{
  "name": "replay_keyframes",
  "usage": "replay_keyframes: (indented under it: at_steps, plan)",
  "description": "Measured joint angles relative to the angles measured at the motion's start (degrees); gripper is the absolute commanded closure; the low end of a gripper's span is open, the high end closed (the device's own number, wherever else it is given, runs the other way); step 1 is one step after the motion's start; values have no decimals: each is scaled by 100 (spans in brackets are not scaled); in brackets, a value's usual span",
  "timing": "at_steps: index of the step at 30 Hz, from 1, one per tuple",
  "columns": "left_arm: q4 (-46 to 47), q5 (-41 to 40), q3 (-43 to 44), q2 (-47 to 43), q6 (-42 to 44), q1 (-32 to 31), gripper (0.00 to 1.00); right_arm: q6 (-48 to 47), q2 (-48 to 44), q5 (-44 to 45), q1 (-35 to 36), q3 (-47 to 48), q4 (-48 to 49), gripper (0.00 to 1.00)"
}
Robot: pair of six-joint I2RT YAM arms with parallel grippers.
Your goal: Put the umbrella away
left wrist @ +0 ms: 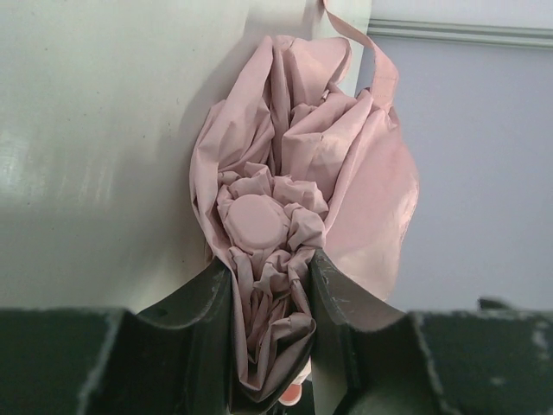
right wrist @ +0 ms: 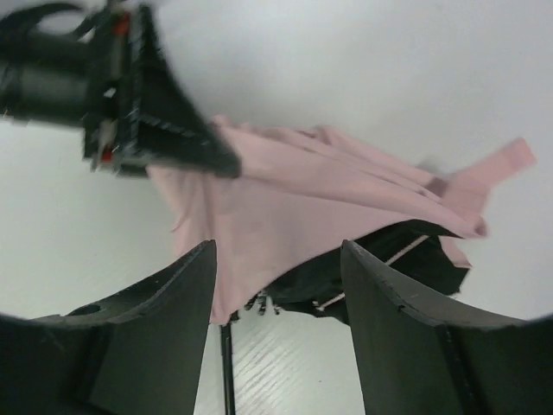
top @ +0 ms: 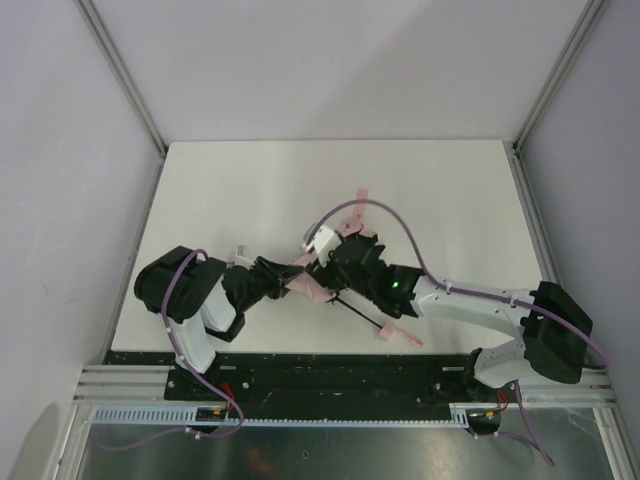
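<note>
The umbrella (top: 312, 283) lies near the table's front middle, a bunch of pale pink fabric. Its thin black shaft (top: 360, 312) runs right to a small pink handle (top: 390, 332). My left gripper (top: 285, 278) is shut on the fabric; in the left wrist view the jaws (left wrist: 272, 294) pinch crumpled folds just below the round pink cap (left wrist: 255, 220). My right gripper (top: 332, 268) hovers over the canopy, open and empty. In the right wrist view (right wrist: 276, 285) the fabric (right wrist: 285, 190) lies just beyond its fingertips, and the shaft (right wrist: 226, 363) runs between them.
The white table (top: 250, 190) is enclosed by pale walls and aluminium frame posts (top: 120, 70). A pink closure strap (top: 360, 200) sticks out toward the back. The left gripper (right wrist: 130, 95) shows at the top left of the right wrist view.
</note>
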Motion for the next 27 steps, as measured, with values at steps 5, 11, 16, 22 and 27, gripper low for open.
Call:
replay_keyframes:
  at_steps: [5, 11, 16, 22, 27]
  plan:
    - [-570, -2, 20, -393, -109, 0, 100, -728, 560, -2, 638, -262, 549, 34]
    - [-1718, 63, 286, -874, -223, 20, 100, -1425, 1622, 168, 866, -271, 1161, 32]
    - [-3047, 133, 706, -1279, -212, 50, 100, -1692, 2020, 431, 850, -269, 1641, 31]
    - [-4603, 234, 1270, -1641, -35, 111, 100, -1873, 2747, 1045, 811, -168, 2184, 34]
    - [-5436, 249, 1613, -1777, 186, 262, 100, -1878, 3145, 1410, 702, 74, 2520, 76]
